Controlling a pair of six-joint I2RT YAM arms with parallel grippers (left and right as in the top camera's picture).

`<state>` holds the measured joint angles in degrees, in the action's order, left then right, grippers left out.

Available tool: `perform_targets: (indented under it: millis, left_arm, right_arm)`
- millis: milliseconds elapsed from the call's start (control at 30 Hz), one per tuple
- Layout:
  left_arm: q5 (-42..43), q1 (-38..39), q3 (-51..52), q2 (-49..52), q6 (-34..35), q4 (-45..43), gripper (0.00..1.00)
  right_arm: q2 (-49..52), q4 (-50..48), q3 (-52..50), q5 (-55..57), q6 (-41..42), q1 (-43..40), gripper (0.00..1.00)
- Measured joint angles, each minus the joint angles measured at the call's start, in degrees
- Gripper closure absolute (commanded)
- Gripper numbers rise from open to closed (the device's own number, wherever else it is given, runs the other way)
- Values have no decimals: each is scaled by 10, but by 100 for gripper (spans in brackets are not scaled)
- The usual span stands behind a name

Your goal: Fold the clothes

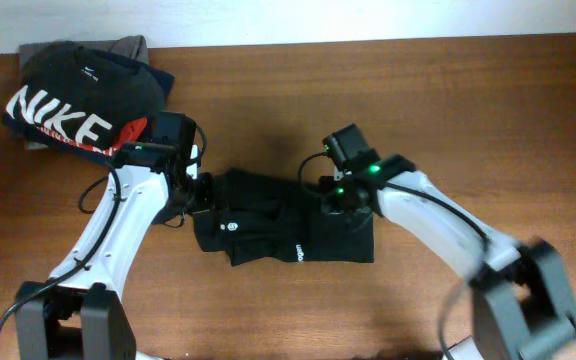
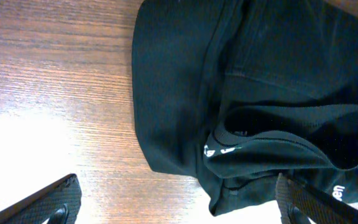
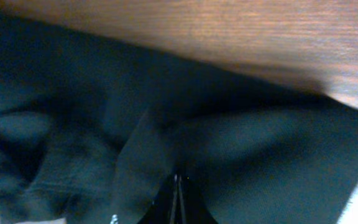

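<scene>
Overhead: black top lies mid-surface, between the two arms. Long axis runs L–R across the wood surface, tilted only a little. Neck end points toward L arm: small round white tag sits in the L half, where the fabric is bunched and creased. R half is flatter and squarer, edge roughly straight. Tiny white logo print is near the front edge, about mid-length.

L gripper is at the top's L end, above the bunched part. L wrist cam: jaws spread wide, one finger tip low-left over bare wood, the other low-right over black fabric, nothing between them, so L gripper has no hold. The same view shows the collar band curled up w/ white print, and the top's rounded edge on the wood.

R gripper is at the top's back edge, R of centre. R wrist cam: jaws fully together, w/ the tips over the black fabric. View is blurry, so can't tell how much cloth, if any, is caught.

Far L back corner: black NIKE T-shirt on a stack, w/ a grey garment showing behind it, well apart from the top.
</scene>
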<state>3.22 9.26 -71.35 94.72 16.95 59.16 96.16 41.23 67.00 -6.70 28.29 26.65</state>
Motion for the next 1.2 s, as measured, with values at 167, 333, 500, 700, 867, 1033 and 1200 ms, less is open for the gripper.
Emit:
perform_targets:
  millis: [167,333,500,700,867,1033,1200]
  left_arm:
    - [0,0,0,0,0,0,1]
    - [0,0,0,0,0,0,1]
    - [0,0,0,0,0,0,1]
    - [0,0,0,0,0,0,1]
    - [0,0,0,0,0,0,1]
    - [0,0,0,0,0,0,1]
    - [0,0,0,0,0,-1,1]
  right_arm:
    - [-100,64,27,-6,-5,0,91]
    - [-104,80,23,-14,-11,0,91]
    - [-56,60,-6,-48,-13,0,95]
    - [14,33,-43,-78,-13,0,89]
    - [71,28,-45,-95,-20,0,96]
    - [69,34,-45,-95,-25,0,96]
    - [-15,90,-40,-93,-38,0,57]
